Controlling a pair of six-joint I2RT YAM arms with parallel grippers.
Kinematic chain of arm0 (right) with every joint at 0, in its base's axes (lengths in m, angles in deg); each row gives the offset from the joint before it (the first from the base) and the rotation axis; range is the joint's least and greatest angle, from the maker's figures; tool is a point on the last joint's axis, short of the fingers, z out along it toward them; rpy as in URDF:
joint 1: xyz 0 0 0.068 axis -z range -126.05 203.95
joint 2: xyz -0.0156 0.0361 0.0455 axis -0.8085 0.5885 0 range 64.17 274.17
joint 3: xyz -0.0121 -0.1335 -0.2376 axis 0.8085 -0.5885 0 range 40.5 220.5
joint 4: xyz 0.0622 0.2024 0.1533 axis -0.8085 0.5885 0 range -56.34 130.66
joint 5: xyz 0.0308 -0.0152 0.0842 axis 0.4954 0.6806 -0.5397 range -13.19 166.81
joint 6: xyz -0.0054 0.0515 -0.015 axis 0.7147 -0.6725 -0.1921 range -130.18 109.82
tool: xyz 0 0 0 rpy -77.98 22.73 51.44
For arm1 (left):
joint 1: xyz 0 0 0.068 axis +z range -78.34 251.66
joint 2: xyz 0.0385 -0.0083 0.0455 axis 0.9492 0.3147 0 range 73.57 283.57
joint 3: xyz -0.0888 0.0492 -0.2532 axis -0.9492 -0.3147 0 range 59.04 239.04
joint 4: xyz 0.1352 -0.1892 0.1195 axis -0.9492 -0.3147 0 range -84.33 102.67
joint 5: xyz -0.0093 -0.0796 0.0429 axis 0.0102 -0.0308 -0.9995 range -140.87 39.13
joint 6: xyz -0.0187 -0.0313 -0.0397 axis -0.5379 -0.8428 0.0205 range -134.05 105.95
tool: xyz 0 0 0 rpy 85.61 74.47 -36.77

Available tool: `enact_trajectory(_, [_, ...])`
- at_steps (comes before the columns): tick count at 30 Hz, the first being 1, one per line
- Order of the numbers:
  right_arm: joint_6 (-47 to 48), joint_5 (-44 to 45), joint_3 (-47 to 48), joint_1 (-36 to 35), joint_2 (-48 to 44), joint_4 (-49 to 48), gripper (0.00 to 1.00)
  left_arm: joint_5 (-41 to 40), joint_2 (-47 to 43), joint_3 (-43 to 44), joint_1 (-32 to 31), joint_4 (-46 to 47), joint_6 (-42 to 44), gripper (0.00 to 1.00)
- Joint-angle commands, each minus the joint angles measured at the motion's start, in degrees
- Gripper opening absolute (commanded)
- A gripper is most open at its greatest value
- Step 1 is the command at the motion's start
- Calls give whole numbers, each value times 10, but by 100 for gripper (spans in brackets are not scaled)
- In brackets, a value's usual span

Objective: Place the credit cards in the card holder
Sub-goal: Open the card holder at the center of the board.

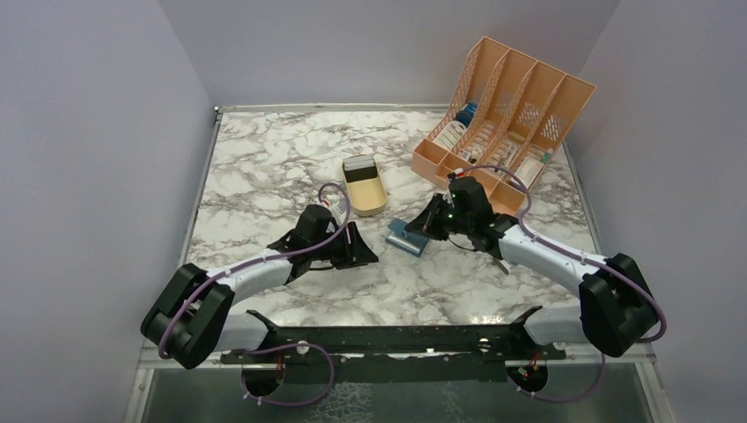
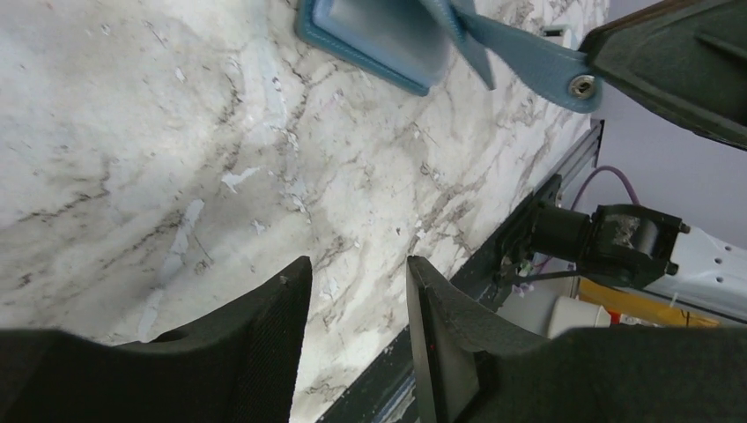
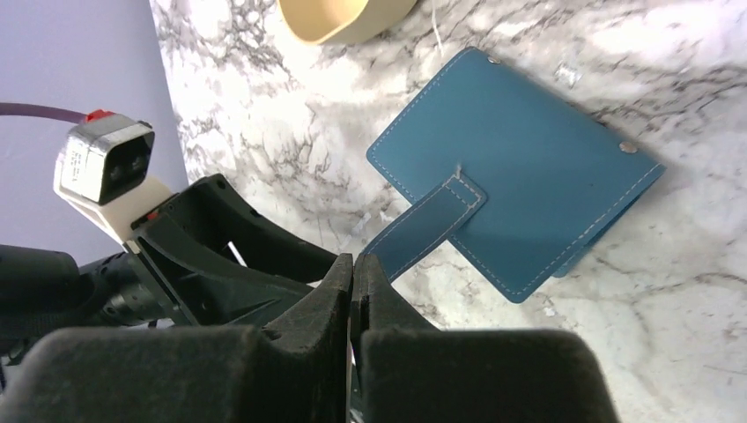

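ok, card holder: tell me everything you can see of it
The card holder is a flat folding wallet, teal-blue, leather-like, with pale stitching round the edges and two small metal studs on its back. It hangs folded above the marble table, a lower layer peeking out at one edge. A closure strap with a metal snap runs off its middle, unfastened, its tip seemingly pinched in the shut right gripper. The left wrist view shows a paler blue face.

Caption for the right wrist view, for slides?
Right gripper pinches the strap of the closed teal card holder above the marble table, tan tray beyond.
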Motion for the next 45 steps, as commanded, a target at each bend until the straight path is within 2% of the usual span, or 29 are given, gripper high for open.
enact_trajectory(1, [18, -24, 4, 21, -2, -24, 1, -32, 30, 2, -3, 63, -9, 47])
enact_trajectory(5, [28, -94, 4, 21, -17, -28, 1, -31, 37, 14, -4, 72, -6, 47])
enact_trajectory(8, [16, -138, -34, 20, -42, -48, 1, -23, 35, 18, -4, 84, -1, 46])
enact_trajectory(10, [-3, -156, -69, 17, -66, -72, 1, -11, 41, 24, -4, 90, -4, 41])
enact_trajectory(14, [-39, -149, -105, -9, -112, -85, 1, 15, 61, 28, -5, 91, -18, 35])
enact_trajectory(21, [-109, -109, -135, -85, -151, -111, 1, 29, 48, 15, -19, 96, -28, 31])
enact_trajectory(23, [-107, -96, -131, -85, -150, -103, 1, 30, 36, 11, -20, 95, -25, 33])
enact_trajectory(26, [-74, -60, -119, -85, -141, -74, 1, 10, 14, 3, -20, 85, -35, 42])
enact_trajectory(30, [-42, -5, -113, -85, -104, -29, 1, -36, 3, 21, -20, 14, -20, 50])
enact_trajectory(38, [-27, 29, -123, -85, -60, -62, 1, -58, -8, 41, -20, -51, 14, 50])
enact_trajectory(45, [-18, 42, -116, -85, -69, -47, 1, -32, -50, 4, -21, -56, -12, 50])
